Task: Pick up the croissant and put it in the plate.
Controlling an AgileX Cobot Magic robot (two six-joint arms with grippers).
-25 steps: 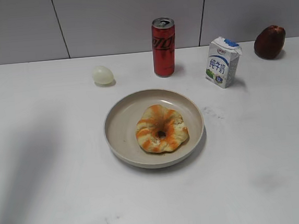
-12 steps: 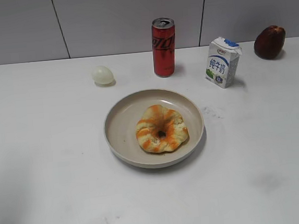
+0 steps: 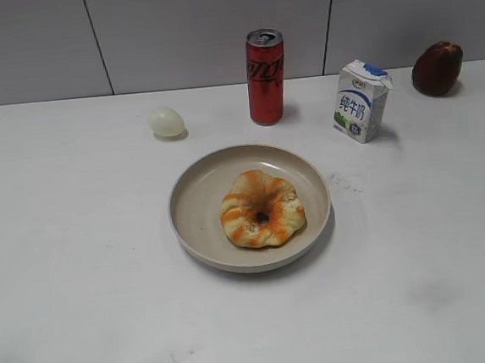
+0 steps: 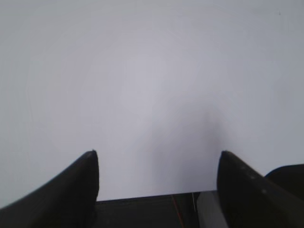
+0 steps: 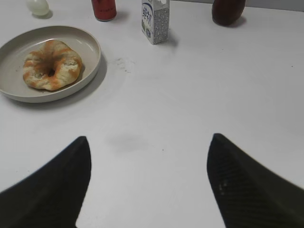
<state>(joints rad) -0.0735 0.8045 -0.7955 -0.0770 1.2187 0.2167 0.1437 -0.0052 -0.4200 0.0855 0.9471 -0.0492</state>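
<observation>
We see the left gripper and right gripper both spread, empty; the tan orange-striped ring-shaped croissant lies in the round beige plate, centre table.

White worktop, matte, faintly scuffed right of centre. Resting directly on it: large round beige plate at centre; pale egg behind and to the left; tall red drink can upright behind; small blue-and-white milk carton to the right of the can; dark red fruit at far right, near the wall.
</observation>
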